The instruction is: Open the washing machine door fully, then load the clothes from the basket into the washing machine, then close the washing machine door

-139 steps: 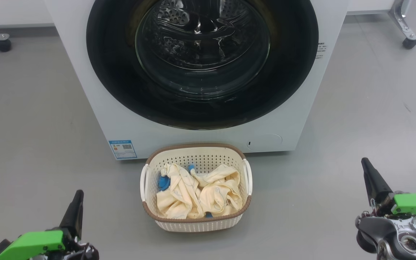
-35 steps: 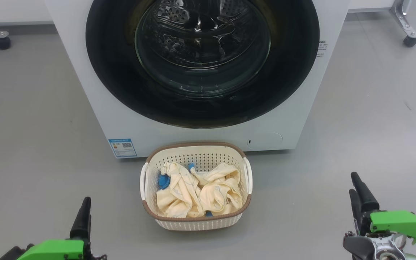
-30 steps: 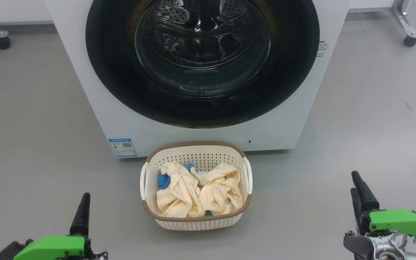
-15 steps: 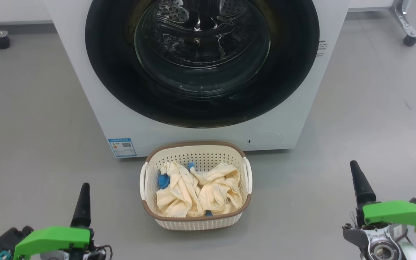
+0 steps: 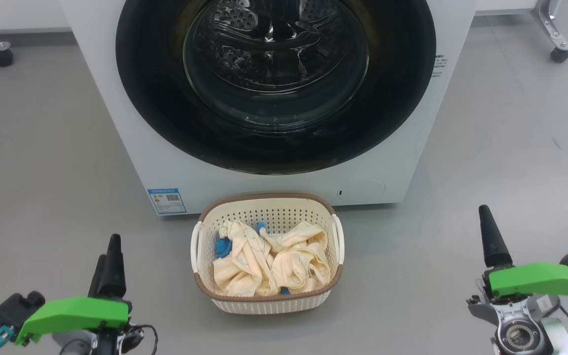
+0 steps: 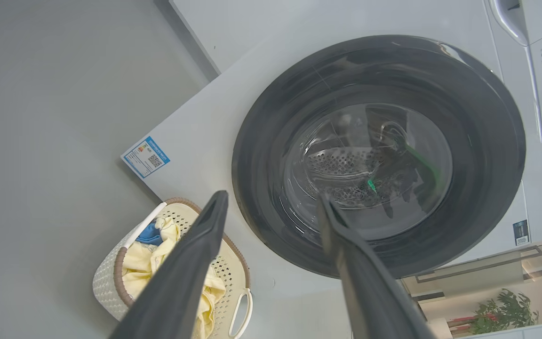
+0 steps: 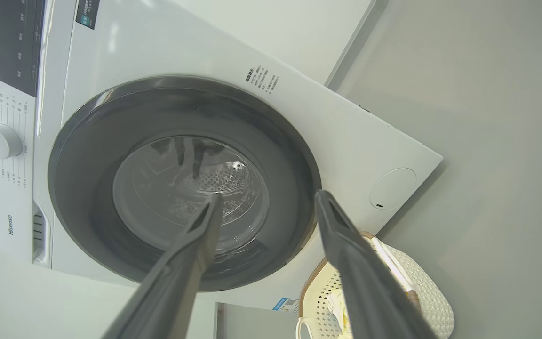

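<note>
Head view, your frame of reference.

- Washing machine (image 5: pixel 116 128): white front-loader at 12 o'clock. The washing machine door (image 5: pixel 274 153) is shut flush against the front, and you can see the steel drum through its glass bowl.
- Blue label sticker (image 5: pixel 167 201): lower corner of the front panel, at 7 o'clock from the door.
- Basket (image 5: pixel 269 305): on the grey floor (image 5: pixel 42 172), just in front of the machine, at 6 o'clock from the door.
- Clothes (image 5: pixel 274 261): pale yellow with blue trim, all heaped inside the basket.
- Left claw (image 6: pixel 272 197): at 8 o'clock from the basket, well apart from it. Fingers spread wide, holding nothing.
- Right claw (image 7: pixel 267 194): at 3 o'clock from the basket, well apart. Fingers also spread wide, empty, touching nothing.
</note>
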`<state>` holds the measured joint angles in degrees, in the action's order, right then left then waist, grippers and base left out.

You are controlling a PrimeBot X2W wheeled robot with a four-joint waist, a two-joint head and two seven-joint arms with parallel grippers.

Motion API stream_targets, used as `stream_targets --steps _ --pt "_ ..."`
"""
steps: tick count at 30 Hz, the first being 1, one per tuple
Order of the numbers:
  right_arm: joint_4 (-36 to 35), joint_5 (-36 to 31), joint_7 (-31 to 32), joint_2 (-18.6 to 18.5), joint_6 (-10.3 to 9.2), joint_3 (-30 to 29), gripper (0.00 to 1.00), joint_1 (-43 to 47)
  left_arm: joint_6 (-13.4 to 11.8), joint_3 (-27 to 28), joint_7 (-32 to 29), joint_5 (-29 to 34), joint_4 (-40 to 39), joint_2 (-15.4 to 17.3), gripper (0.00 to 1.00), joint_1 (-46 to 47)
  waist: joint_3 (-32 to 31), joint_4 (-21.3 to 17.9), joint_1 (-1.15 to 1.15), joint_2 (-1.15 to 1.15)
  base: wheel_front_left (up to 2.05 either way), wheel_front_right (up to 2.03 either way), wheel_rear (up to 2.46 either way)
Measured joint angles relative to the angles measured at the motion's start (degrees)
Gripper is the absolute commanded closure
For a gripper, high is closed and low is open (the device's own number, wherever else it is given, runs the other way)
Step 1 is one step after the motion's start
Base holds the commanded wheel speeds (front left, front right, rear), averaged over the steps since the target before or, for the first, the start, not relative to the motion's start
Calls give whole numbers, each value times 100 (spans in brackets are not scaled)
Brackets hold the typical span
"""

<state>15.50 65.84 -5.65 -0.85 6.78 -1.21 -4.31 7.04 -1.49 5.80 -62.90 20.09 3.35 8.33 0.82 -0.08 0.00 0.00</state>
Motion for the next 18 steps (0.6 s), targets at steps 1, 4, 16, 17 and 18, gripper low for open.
stream_targets --steps 1,4,16,17,18 --pt "-11 -85 -31 -3 0 9 0 -4 0 1 33 77 -2 2 0 13 1 0 0 0 0 0 0" --pt "-38 -247 -77 -4 0 38 0 -50 0 -3 84 292 -7 19 0 34 3 1 0 0 0 0 0" --pt "-159 -953 -287 -35 1 164 0 -185 3 -60 283 1169 -51 70 0 204 14 3 0 0 0 0 0" --pt "-177 -1037 -300 -43 1 172 0 -204 3 -66 290 1246 -51 74 0 221 17 4 0 0 0 0 0" --pt "-194 -1124 -310 -48 1 181 0 -213 3 -66 315 1332 -51 75 0 235 20 6 0 0 0 0 0"
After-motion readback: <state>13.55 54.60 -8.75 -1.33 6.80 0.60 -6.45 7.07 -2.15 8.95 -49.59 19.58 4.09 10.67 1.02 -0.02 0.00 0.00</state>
